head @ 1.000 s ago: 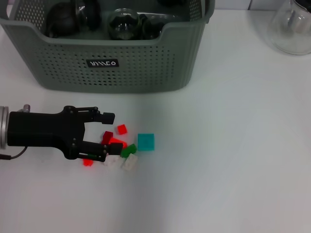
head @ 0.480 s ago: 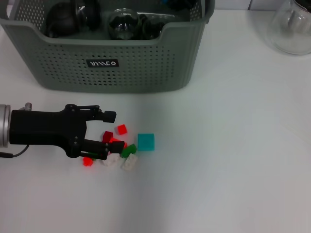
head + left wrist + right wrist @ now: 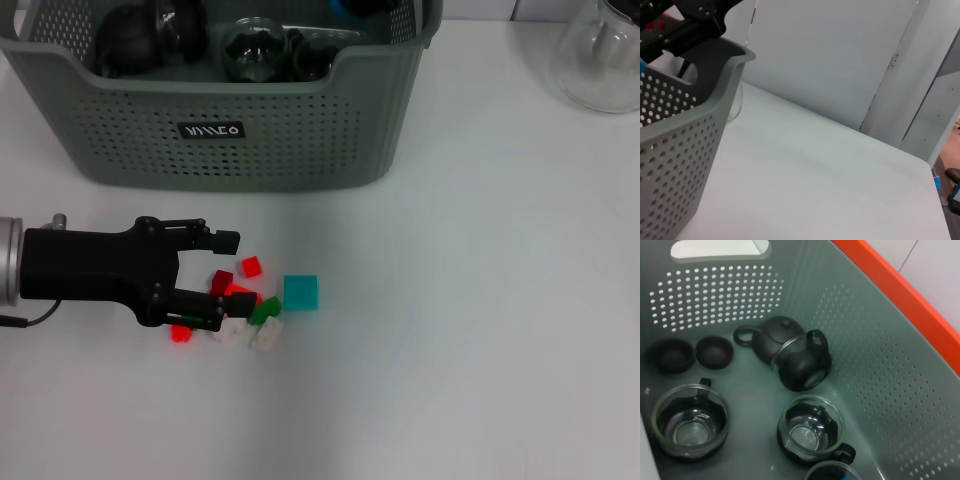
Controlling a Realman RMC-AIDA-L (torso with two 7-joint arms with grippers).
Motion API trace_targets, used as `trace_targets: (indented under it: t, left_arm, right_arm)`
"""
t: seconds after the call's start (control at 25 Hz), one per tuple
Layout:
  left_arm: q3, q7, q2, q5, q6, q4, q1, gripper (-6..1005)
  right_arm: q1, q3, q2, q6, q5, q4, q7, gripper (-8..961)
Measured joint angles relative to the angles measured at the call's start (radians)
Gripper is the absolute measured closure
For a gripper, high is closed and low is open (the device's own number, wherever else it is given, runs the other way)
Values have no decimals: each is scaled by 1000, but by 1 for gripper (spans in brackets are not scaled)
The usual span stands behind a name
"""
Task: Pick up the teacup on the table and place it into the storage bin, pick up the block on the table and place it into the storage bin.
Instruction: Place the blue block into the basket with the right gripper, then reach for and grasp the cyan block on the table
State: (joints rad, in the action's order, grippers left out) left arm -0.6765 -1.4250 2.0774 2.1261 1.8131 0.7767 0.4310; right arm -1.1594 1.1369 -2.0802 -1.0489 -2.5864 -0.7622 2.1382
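Note:
Small blocks lie scattered on the white table in front of the storage bin (image 3: pixel 300 140): a teal block (image 3: pixel 300 292), a red one (image 3: pixel 251 266), a dark red one (image 3: pixel 221 282), a green one (image 3: pixel 265 310) and white ones (image 3: pixel 268 335). My left gripper (image 3: pixel 232 276) lies low over the table, open, with nothing between its fingers. Inside the storage bin (image 3: pixel 875 390) the right wrist view shows glass teacups (image 3: pixel 690 420) (image 3: pixel 812 432). No teacup shows on the table. My right gripper shows above the bin in the left wrist view.
A dark teapot (image 3: pixel 772 332) and two small dark cups (image 3: pixel 714 351) also lie in the bin. A clear glass vessel (image 3: pixel 600 55) stands at the table's far right. A tiny red block (image 3: pixel 181 333) lies under the left gripper.
The left gripper has hardly moved and stays open above the blocks. The blocks have hardly moved.

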Motion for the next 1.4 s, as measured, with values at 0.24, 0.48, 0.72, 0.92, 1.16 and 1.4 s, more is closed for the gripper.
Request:
trace_targets:
  t: [0.24,0.48,0.72,0.92,1.16,1.4]
  left_arm:
    - [0,0,0,0,0,-2,0,131]
    - [0,0,-2,0,0,-2,0,131]
    - [0,1,-3,0,0,-2,0,131]
    - [4,2,-4,0,0,-2,0,131]
    - [6,13,-4,0,0,-2,0,131]
    - [7,14,-11,0,0,-2,-5,131]
  right_arm:
    - [2,0,-3,-3,0,-20,0,378]
    - [57,0,-17,-78,44,-203,-7,206]
    - [210,9,-18,-254,292,-552,-45,189]
    - [413,34,-13,-404,563,-808,-106,184]
    - [525,52,-16,-681,667,-818,-143,179]
    - [538,137,-16,-728,555,-663,-144,173]
